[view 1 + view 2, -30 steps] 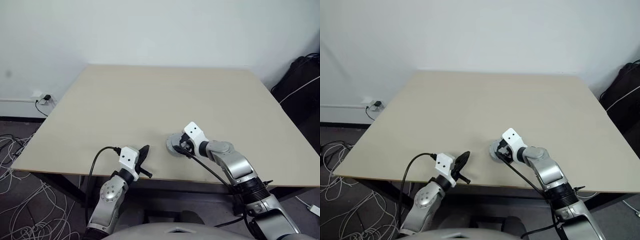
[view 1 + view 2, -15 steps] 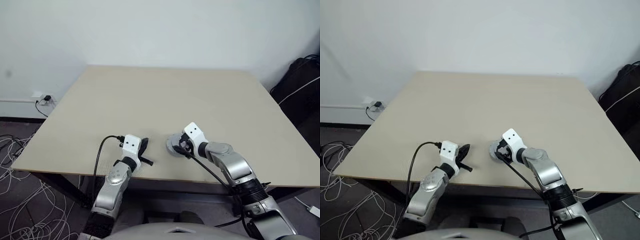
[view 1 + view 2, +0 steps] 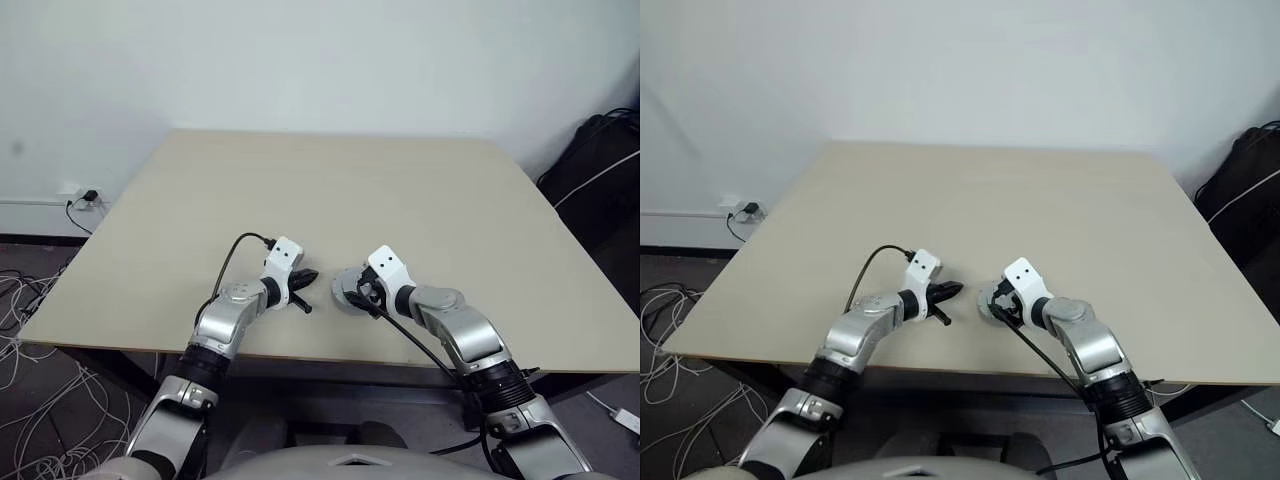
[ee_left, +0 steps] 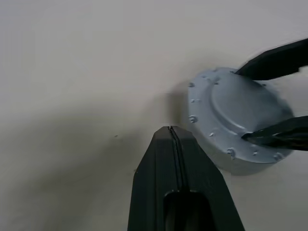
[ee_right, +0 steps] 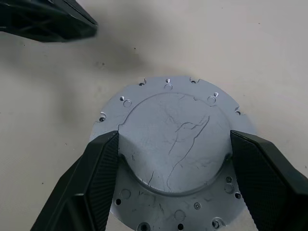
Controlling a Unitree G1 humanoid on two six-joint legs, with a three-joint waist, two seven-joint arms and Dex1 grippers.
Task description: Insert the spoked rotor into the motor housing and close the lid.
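The lid [image 5: 173, 122], a grey round disc with a raised centre and screw holes round its rim, lies flat near the table's front edge, capping a grey round body [image 4: 236, 166]. My right gripper [image 5: 174, 139] straddles the raised centre, with a finger [image 5: 96, 173] pressed to each side of it. My left gripper [image 3: 308, 276] is shut and holds nothing. It points at the lid [image 3: 347, 288] from the left, a short gap away. The motor housing's windings and the spoked rotor are hidden.
The beige table [image 3: 300, 180] stretches bare behind the lid, and its front edge runs just below both hands. Loose cables [image 3: 40, 420] lie on the floor at the left, by a wall socket [image 3: 85, 197]. Something black [image 3: 600, 170] stands at the right.
My left arm has swung forward and to the right, from the table's front edge to just left of the lid, its shut gripper now pointing at it. The right gripper and the lid have stayed put.
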